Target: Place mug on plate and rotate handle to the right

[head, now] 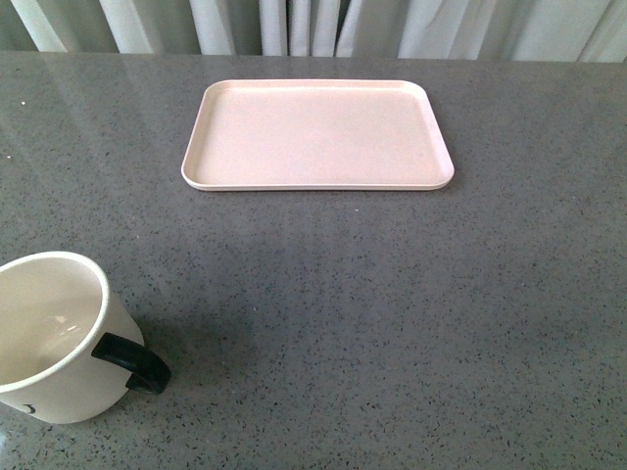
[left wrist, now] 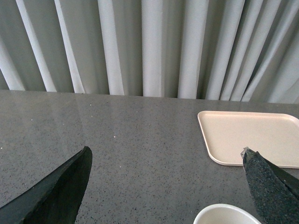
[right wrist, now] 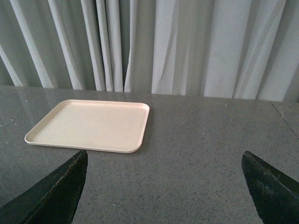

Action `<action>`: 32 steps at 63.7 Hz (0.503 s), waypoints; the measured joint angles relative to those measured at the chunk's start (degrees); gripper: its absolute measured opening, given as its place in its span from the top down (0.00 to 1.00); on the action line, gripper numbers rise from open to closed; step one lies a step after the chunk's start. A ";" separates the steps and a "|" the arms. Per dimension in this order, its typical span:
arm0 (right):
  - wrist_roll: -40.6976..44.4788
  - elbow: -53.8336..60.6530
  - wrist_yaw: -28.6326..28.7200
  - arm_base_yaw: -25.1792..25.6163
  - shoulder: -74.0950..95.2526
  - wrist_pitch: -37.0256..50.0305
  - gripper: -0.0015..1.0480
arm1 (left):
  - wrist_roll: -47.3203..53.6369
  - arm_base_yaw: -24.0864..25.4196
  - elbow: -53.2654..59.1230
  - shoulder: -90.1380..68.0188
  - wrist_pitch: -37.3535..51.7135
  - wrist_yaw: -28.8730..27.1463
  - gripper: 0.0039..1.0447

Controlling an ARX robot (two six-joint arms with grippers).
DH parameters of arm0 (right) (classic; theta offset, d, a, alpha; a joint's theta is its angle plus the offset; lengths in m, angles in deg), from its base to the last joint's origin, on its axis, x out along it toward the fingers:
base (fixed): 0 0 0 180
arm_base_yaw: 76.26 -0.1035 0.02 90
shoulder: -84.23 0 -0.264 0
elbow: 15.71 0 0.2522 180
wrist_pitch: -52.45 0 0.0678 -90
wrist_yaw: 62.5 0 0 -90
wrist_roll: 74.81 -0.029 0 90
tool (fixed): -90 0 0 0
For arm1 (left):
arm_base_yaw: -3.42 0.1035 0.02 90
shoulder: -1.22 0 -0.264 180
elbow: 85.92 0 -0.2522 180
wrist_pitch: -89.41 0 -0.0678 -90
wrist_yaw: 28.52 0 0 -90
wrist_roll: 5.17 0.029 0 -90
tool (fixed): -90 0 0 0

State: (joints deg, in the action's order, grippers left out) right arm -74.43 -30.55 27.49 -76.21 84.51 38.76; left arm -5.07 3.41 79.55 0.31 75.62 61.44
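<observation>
- The white mug [head: 54, 338] stood upright on the grey speckled tabletop [head: 392, 313] at the near left, partly cut off by the edge of the front view. Only a scrap of black print showed low on its side.
- Its black handle [head: 134, 362] pointed to the right and slightly toward the near side.
- The pale pink plate [head: 318, 134], a rectangular tray with a low rim, lay bare at the far centre, well apart from the mug. Pale curtains [head: 294, 24] hung behind the table's far edge.
- The left gripper [left wrist: 166, 154] was spread wide with nothing held in its jaws. The mug's rim showed between its two fingers, close to the right-hand one, and the plate lay beyond that.
- The right gripper [right wrist: 163, 156] was likewise fully spread and empty, above bare tabletop with the plate off to its far left.
- Neither arm appeared in the front view.
- Judged from this, the task had not begun in earnest: the step in hand was the approach to the mug, most likely by the left arm, which was nearer.
- The next move would call for centring the jaws over the mug's wall or rim, closing firmly enough for smooth ceramic, and then carrying it far and right onto the plate.
- Since the handle already leaned rightward, only a small turn should be needed after setting down.
</observation>
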 joint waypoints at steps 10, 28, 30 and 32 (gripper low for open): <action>0.00 0.00 0.00 0.00 0.00 0.00 0.09 | 0.00 0.00 0.00 0.00 0.00 0.02 0.09; 0.00 0.00 0.00 0.00 0.00 0.00 0.09 | 0.00 0.00 0.00 0.00 0.00 0.00 0.09; 0.00 0.00 0.00 0.00 0.00 0.00 0.09 | 0.00 0.00 0.00 0.00 0.00 0.00 0.09; 0.00 0.00 0.00 0.00 0.00 0.00 0.09 | 0.00 0.00 0.00 0.00 0.00 0.00 0.09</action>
State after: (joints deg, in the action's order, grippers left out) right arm -74.43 -30.55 27.49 -76.21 84.51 38.76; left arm -5.07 3.41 79.55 0.31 75.62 61.44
